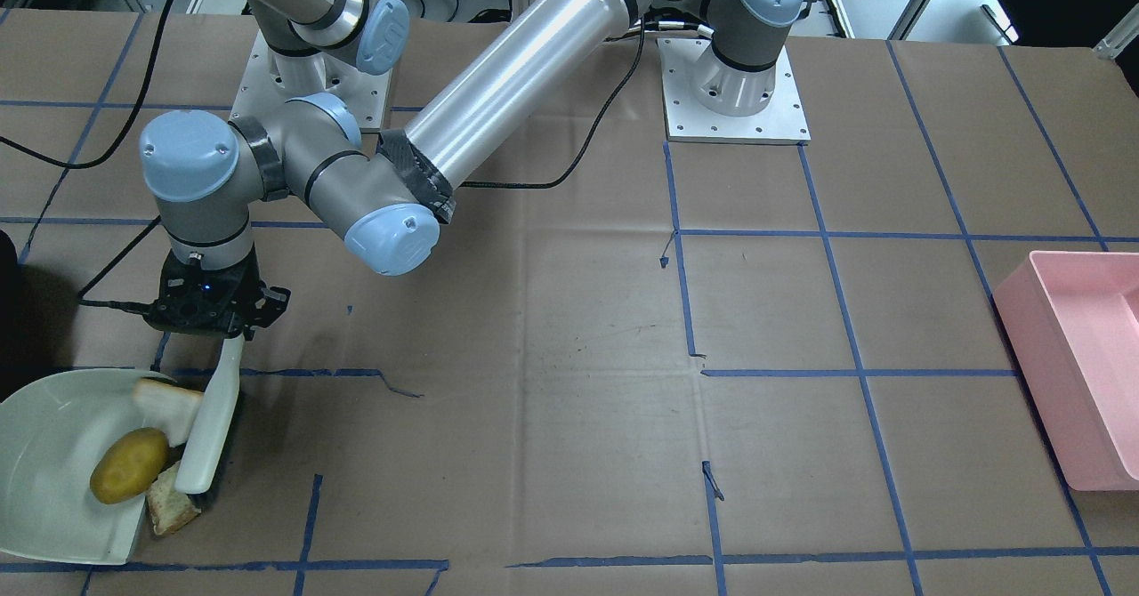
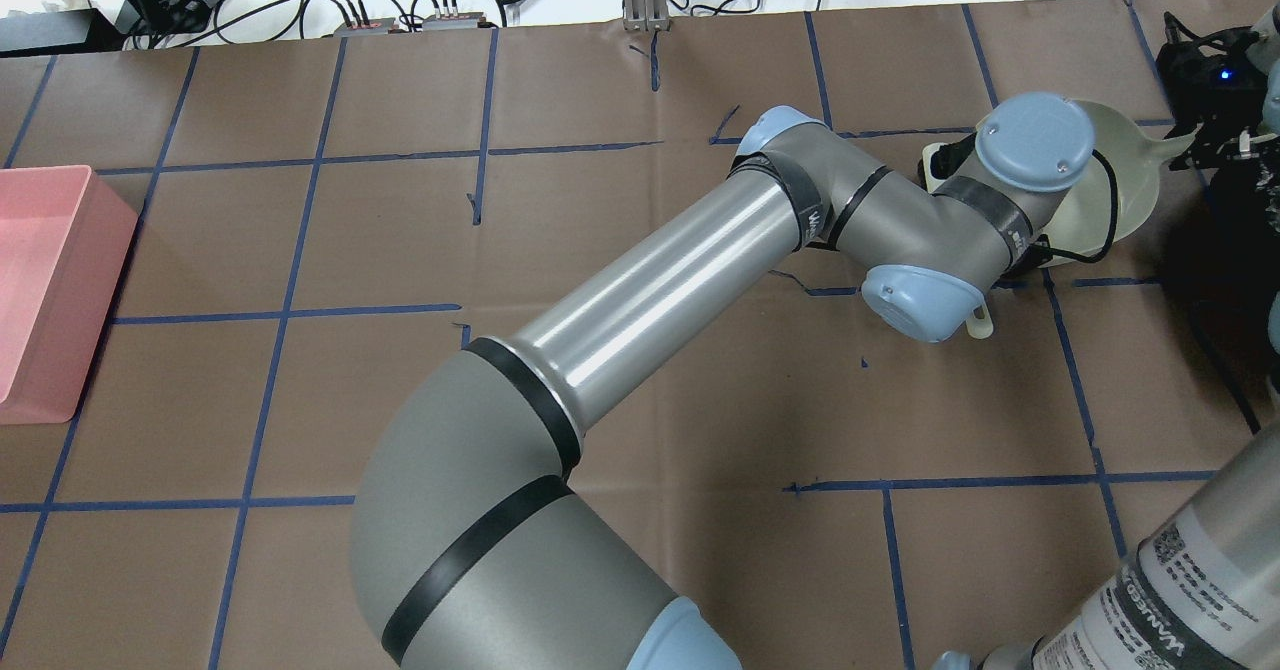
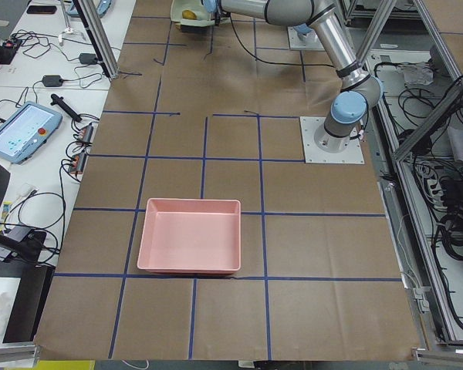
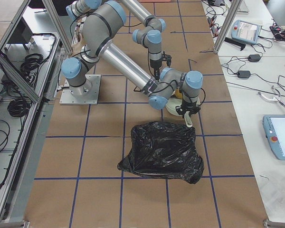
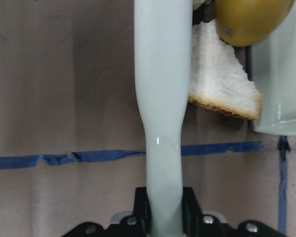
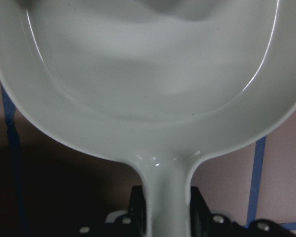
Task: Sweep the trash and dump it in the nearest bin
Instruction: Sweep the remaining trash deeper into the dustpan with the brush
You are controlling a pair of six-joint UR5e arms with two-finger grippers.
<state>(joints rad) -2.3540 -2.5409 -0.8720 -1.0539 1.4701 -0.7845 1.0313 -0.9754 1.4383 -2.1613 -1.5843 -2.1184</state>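
My left gripper (image 1: 233, 336) reaches across the table and is shut on the handle of a pale brush (image 1: 212, 427), also seen in the left wrist view (image 5: 160, 98). The brush lies against the trash at the lip of a pale green dustpan (image 1: 44, 489). The yellow-brown potato (image 1: 129, 464) lies on the pan. One bread piece (image 1: 169, 405) rests at the pan's rim, the other (image 1: 172, 507) at its edge. My right gripper (image 6: 165, 197) is shut on the dustpan's handle (image 6: 165, 182); it shows at the overhead view's top right (image 2: 1200, 145).
A black trash bag (image 4: 164, 152) lies beside the dustpan and shows at the front view's left edge (image 1: 9, 311). A pink bin (image 1: 1077, 365) stands at the table's opposite end. My left arm (image 2: 650, 290) spans the middle of the table.
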